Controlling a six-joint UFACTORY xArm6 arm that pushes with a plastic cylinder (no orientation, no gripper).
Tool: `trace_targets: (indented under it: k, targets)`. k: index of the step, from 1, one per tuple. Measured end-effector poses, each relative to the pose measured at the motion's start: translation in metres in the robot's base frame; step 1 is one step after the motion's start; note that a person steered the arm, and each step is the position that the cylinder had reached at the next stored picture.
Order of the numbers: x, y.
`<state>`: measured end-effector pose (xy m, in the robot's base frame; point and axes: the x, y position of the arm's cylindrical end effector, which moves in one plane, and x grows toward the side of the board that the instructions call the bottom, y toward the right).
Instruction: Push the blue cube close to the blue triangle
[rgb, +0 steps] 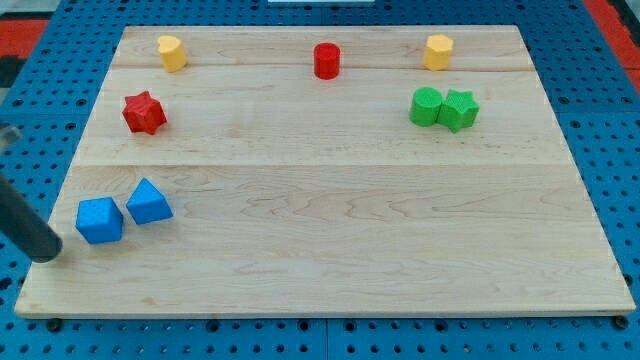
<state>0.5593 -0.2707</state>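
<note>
The blue cube (99, 220) sits on the wooden board (330, 230) near its lower left corner. The blue triangle (149, 202) lies just to its right and a little higher, with a narrow gap between them. My tip (47, 252) is at the board's left edge, to the left of and slightly below the blue cube, apart from it. The dark rod runs up and off the view's left.
A red star (144, 112) lies at the upper left. A yellow block (172, 52), a red cylinder (326, 60) and another yellow block (437, 51) line the top. Two green blocks (427, 106) (460, 109) touch at the upper right.
</note>
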Motion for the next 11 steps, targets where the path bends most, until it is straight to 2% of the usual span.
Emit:
trace_targets:
  k: [7, 11]
  targets:
    - [-0.02, 0.022]
    - [-0.02, 0.061]
